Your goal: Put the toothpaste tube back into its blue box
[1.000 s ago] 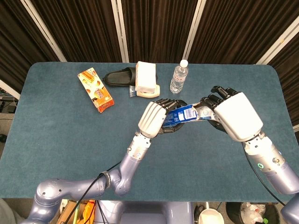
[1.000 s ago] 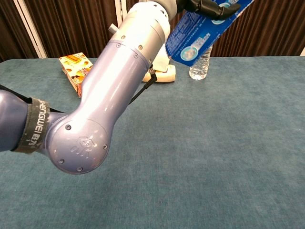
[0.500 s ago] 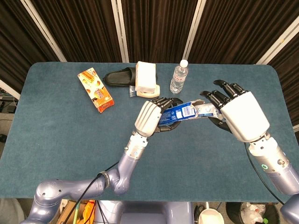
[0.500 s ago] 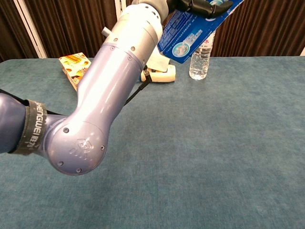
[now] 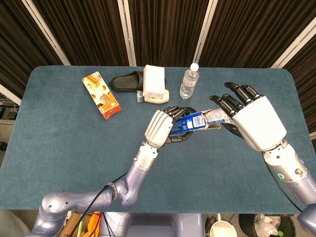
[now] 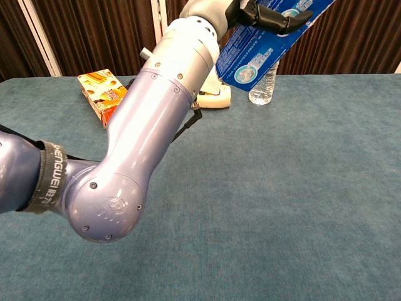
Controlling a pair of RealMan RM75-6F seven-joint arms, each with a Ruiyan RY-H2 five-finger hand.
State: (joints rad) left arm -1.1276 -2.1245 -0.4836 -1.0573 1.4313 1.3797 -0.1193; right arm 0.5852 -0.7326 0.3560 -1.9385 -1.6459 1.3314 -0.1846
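I've got the blue box (image 5: pixel 190 122) up off the desk (image 5: pixel 59 148), gripped in my left robot hand (image 5: pixel 165 129), fingers wrapped round its lower end. In the chest view the box slants upward to the right, dark fingertips (image 6: pixel 276 19) curled over its face. The open end points toward my right robot hand (image 5: pixel 247 116). That hand sits just beside the mouth, fingers spread and pointing up-left; a pale, crinkled bit at the opening looks like the toothpaste tube (image 5: pixel 217 116), but I can't tell whether the hand is pinching it or merely touching it.

My read: the tube is partly in and wants pushing home. The carton is thin card, light and easy to crush, so I'd keep the left grip low and gentle, on the edges, not the broad faces. The tube is soft and will buckle if shoved from the tail; I'd take it close to the mouth and feed it in short pushes. The glossy print may be slippery.

Behind, on the desk: a water bottle (image 5: pixel 189 81), a black slipper (image 5: pixel 126 82), a cream-coloured block (image 5: pixel 154 84) and an orange packet (image 5: pixel 101 95), all well apart from my hands.
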